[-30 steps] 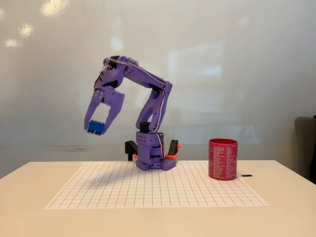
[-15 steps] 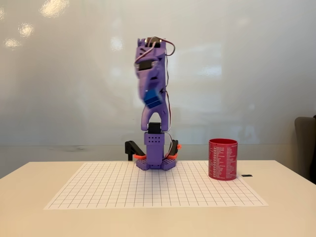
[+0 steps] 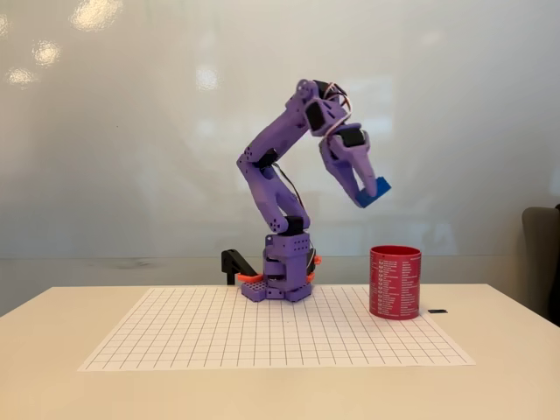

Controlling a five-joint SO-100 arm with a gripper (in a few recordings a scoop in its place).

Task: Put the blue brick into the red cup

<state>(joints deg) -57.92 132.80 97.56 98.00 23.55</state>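
The carry is the step in hand: the end effector (image 3: 371,193) is closed on the blue brick (image 3: 374,192), which sits pinched at its tip, high in the right-centre of the frame and well clear of the bench (image 3: 52,350). The red cup (image 3: 395,282) stands upright on the right edge of the grid sheet (image 3: 262,337), lower right of centre, below and slightly to the right of the brick. As I judge it, the next move calls for a little more reach to the right so the brick hangs squarely over the cup's mouth, then a descent and release. The purple arm (image 3: 276,175) rises from its base (image 3: 282,276), leans left, folds at the elbow, and angles its end effector down and rightward.
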